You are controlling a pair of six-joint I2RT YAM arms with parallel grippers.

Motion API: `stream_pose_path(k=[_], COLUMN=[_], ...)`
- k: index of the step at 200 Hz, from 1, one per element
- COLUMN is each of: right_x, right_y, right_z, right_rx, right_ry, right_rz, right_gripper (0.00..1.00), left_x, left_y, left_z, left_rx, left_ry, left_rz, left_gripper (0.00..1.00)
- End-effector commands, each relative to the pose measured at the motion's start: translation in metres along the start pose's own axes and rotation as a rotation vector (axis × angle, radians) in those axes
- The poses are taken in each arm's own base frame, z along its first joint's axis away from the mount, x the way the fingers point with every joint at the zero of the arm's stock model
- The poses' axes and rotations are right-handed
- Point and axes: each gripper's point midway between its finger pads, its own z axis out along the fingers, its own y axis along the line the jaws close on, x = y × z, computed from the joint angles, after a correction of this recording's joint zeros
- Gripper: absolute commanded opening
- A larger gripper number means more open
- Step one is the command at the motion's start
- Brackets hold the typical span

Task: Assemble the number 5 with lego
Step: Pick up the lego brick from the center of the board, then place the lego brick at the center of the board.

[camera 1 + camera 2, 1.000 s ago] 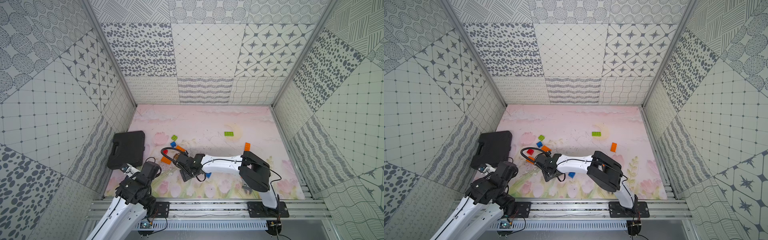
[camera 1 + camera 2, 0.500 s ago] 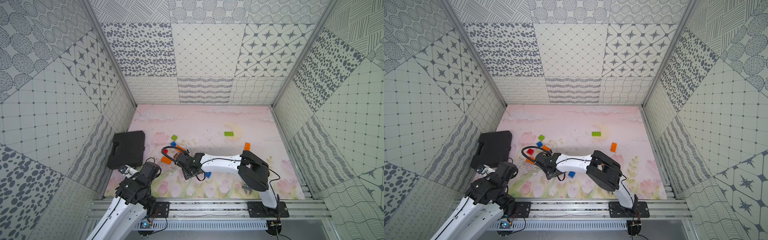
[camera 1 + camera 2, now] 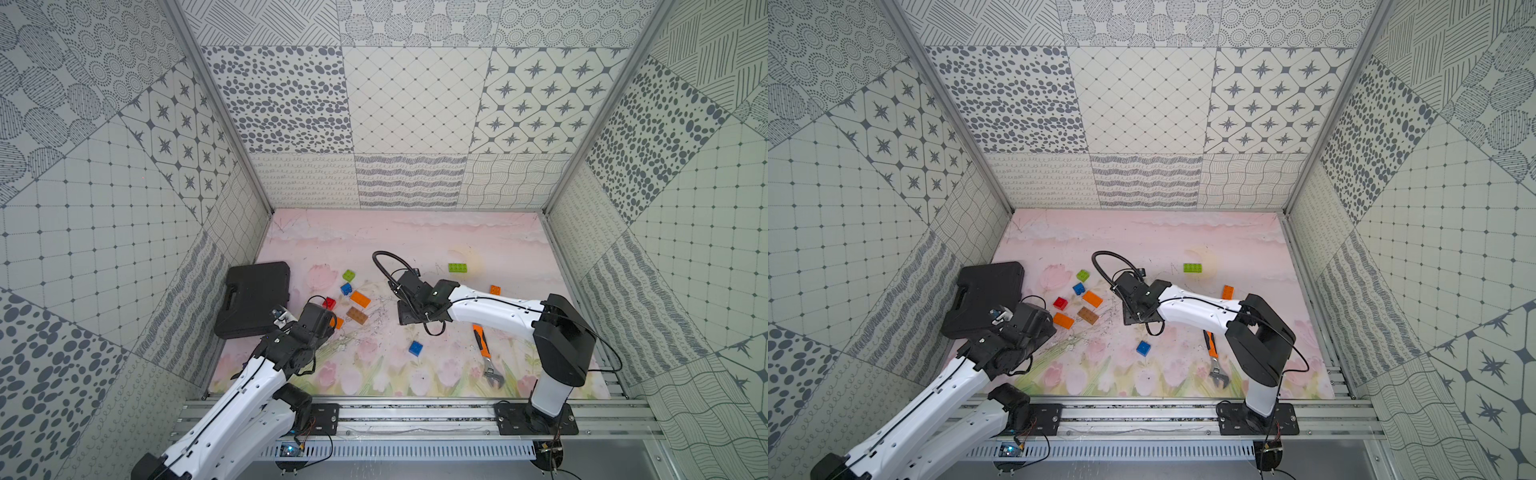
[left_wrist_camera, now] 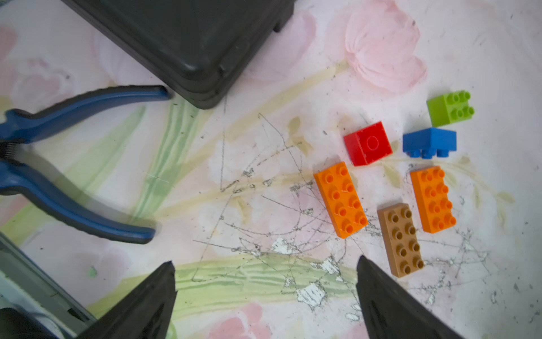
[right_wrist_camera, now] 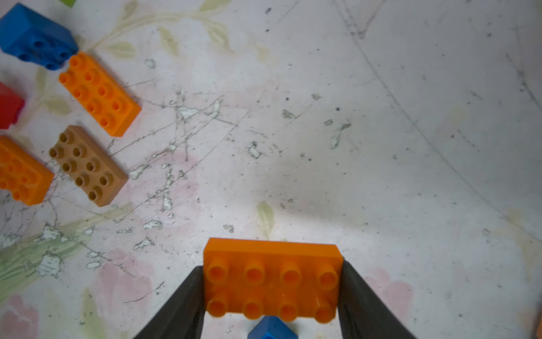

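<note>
Orange and oblong, a brick [image 5: 272, 281] is pinched endwise by the right gripper [image 5: 271, 293] above the mat, other bricks [image 5: 89, 165] clustered at ten o'clock, the left gripper [image 4: 265, 281] gaping empty; a slight end-grip could let it twist loose.

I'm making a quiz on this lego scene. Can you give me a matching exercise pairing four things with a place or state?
Things:
1. left gripper
2. right gripper
3. brown brick
4. wrench

Column two:
A. lies between two orange bricks
B. open, holding nothing
C. lies by the right arm's base
D. shut on an orange brick

Pairs: 1-B, 2-D, 3-A, 4-C
</note>
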Motion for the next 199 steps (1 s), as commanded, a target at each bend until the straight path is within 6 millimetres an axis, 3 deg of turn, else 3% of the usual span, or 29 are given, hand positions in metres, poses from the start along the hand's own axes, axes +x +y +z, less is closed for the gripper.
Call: stream_pose_path(k=[1,30,67,133,158,199], right_x=[0.006,0.008,0.012,0.017,0.016,0.011], right_y=[-0.013,-0.029,-0.019,-0.021,-0.024,-0.02], right_z=[0.011,0.021,0.033,0.049,0.048,0.033], right_rx=[-0.029,-0.016,-0.044,0.003,0.02,-0.005], right_ry=[0.045,0.087,0.138,0.189,0.183,0.174], right_rz=[0.068,0.084,0.061,0.06,0.054,0.048], right_gripper=[0.52,0.53,0.53,0.58,0.62,0.76], left_x=[0.015,0.034,0.051,0.058,0.058,0.058], left_y=[-0.073,-0.114,-0.144,-0.15,-0.151,-0.153], left_z=[0.0,-0.003,0.001,0.004,0.003,0.001], left_rx=[0.236,0.336,0.402,0.406,0.409,0.415], left_ry=[0.089,0.127,0.186,0.215,0.212,0.22], left_rz=[0.16,0.274,0.319,0.349,0.354,0.367], left_gripper=[0.99,0.99,0.99,0.99,0.99,0.99])
